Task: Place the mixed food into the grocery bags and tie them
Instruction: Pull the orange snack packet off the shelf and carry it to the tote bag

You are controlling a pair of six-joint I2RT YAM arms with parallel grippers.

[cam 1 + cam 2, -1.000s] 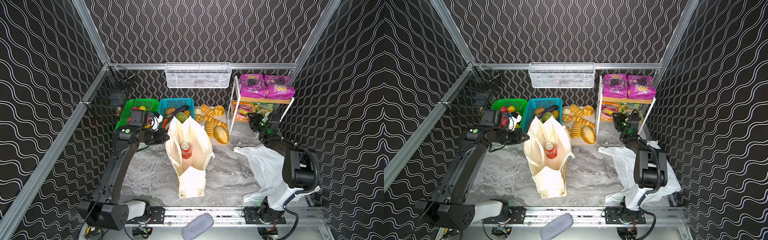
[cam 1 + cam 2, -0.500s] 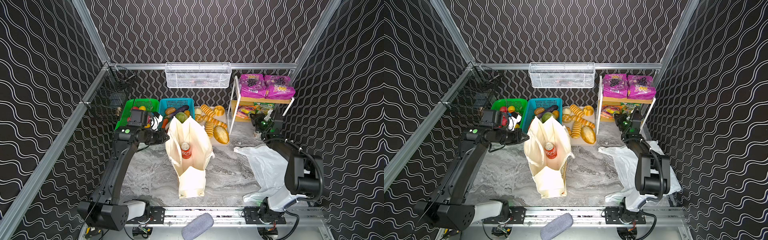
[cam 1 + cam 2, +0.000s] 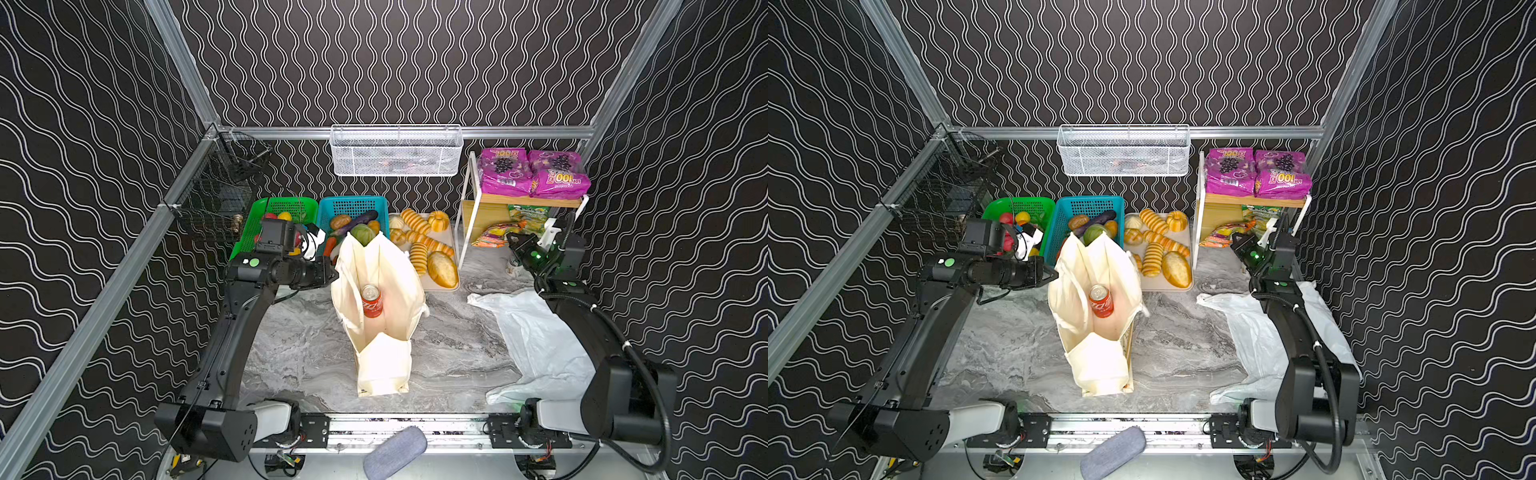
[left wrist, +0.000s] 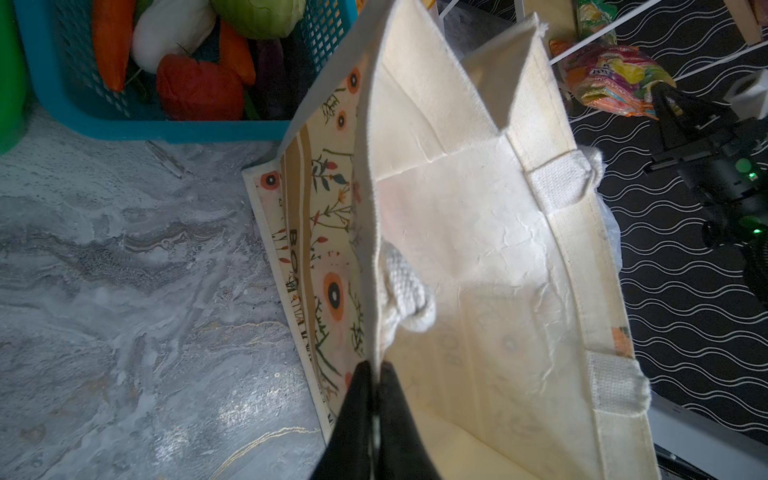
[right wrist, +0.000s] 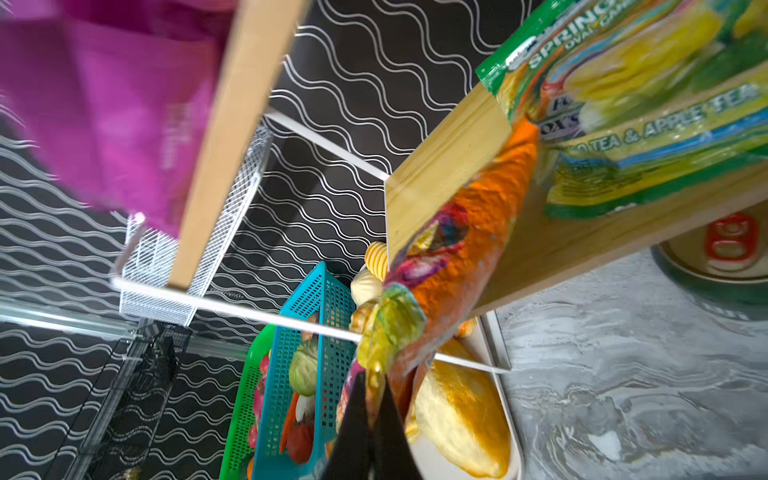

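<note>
Two bags are out on the grey marbled desk [image 3: 299, 345]. A cream canvas tote with a flower print [image 3: 384, 365] stands open in the middle with a red drink can [image 3: 371, 301] inside, and a thin white plastic carrier bag [image 3: 536, 332] lies flat to its right. The left end effector [image 4: 375, 374] is pinched tight on the tote's left rim. The right end effector [image 5: 374, 395] is clamped on a corner of the orange-red snack packet [image 5: 469, 257], which hangs over the edge of the wooden lower shelf [image 5: 440, 166]. Behind the tote, a blue plastic basket [image 3: 353, 205] holds a green cabbage [image 3: 363, 234].
</note>
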